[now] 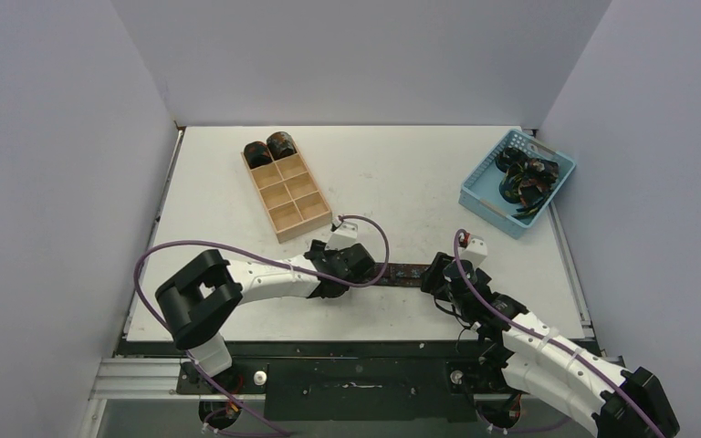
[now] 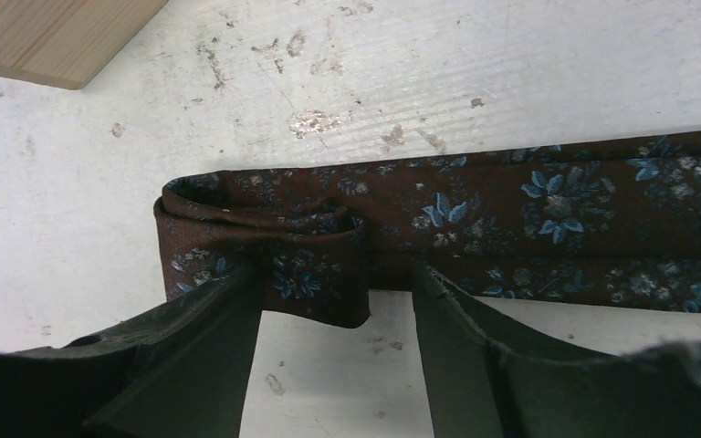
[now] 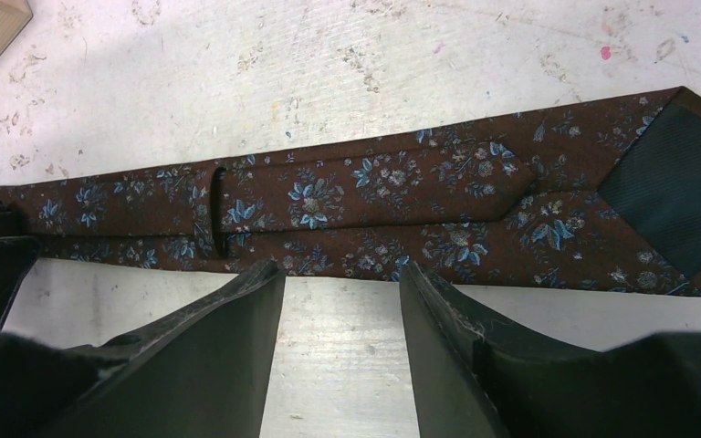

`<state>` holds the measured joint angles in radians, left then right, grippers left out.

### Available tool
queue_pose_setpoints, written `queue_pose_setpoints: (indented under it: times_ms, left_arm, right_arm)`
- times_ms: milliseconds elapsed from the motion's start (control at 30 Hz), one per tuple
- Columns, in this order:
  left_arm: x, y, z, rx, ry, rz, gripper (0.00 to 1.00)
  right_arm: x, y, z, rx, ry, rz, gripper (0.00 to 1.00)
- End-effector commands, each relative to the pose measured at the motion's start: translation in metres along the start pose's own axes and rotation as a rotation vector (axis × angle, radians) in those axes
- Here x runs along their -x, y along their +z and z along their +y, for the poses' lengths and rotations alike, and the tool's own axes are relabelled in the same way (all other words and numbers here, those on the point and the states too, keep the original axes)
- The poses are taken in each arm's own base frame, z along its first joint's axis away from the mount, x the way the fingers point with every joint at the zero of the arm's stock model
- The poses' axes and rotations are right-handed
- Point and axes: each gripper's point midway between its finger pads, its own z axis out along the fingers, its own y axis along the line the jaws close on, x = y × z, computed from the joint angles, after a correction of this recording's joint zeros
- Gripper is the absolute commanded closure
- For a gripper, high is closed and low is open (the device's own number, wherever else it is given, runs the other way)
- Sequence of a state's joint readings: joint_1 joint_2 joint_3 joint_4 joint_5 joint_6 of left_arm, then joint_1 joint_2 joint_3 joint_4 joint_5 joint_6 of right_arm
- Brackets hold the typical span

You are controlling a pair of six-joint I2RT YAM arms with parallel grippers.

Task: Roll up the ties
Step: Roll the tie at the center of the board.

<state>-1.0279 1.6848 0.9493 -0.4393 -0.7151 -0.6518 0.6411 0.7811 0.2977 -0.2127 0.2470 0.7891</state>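
top external: a flat floral necktie (image 1: pixel 408 273) lies just nearside of the wooden tray (image 1: pixel 257 190), between left gripper (image 1: pixel 358 263) and right gripper (image 1: pixel 438 274).
left wrist: left gripper fingers (image 2: pixel 224 310) spread, straddling the folded end.
right wrist: right gripper released, empty, beside the pointed end.

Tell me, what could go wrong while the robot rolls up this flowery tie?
1. The tie has only one loose fold so far, and the left end effector is open around it, so the fold might flop open.
2. The wide end lies free beside the open right end effector, so the strip could skew and roll up crooked.
3. The wooden tray has a corner close by, and the roll might bump into it.
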Motion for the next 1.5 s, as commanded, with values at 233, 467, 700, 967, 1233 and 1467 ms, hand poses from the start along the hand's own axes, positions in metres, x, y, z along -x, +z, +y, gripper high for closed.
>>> queue_pose_setpoints:
  times_ms: [233, 467, 700, 967, 1233, 1467]
  left_arm:
    - [0.040, -0.031, -0.014, -0.151, -0.117, -0.082, 0.35]
    - [0.049, -0.047, -0.001, -0.215, -0.195, -0.100, 0.31]
    - [0.055, -0.051, 0.048, -0.361, -0.473, -0.132, 0.31]
    - [0.051, -0.038, 0.105, -0.487, -0.831, -0.243, 0.14]
    - [0.041, -0.022, 0.108, -0.494, -0.940, -0.217, 0.16]
    - [0.033, -0.016, 0.109, -0.478, -0.947, -0.200, 0.17]
  right_arm:
    - [0.011, -0.001, 0.003, 0.007, 0.021, -0.038, 0.49]
    - [0.014, -0.003, 0.012, 0.038, -0.001, -0.031, 0.48]
    - [0.016, -0.010, 0.087, 0.354, -0.069, 0.051, 0.53]
    - [0.004, -0.001, 0.199, 0.545, -0.147, 0.124, 0.55]
    - [-0.017, 0.039, 0.261, 0.556, -0.180, 0.205, 0.59]
    - [-0.033, 0.065, 0.261, 0.498, -0.212, 0.241, 0.60]
